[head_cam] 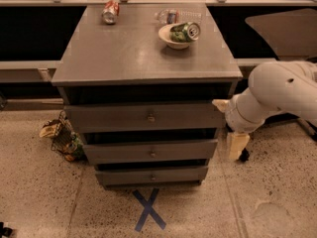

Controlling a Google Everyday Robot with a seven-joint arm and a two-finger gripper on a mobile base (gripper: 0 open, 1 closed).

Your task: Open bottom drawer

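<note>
The grey cabinet has three drawer fronts, each with a small round centre knob. The bottom drawer (153,175) is the lowest and narrowest-looking one, just above the floor, and it looks closed. The middle drawer (151,151) and the top drawer (146,117) sit above it. My white arm comes in from the right. My gripper (237,147) hangs at the cabinet's right side, beside the middle drawer's right end, apart from the bottom drawer's knob.
On the cabinet top (129,53) stand a white bowl with a green can (181,33), a red can (110,11) and a clear bottle (171,17). A wire basket of trash (64,138) lies left on the floor. A blue tape X (148,209) marks the floor in front.
</note>
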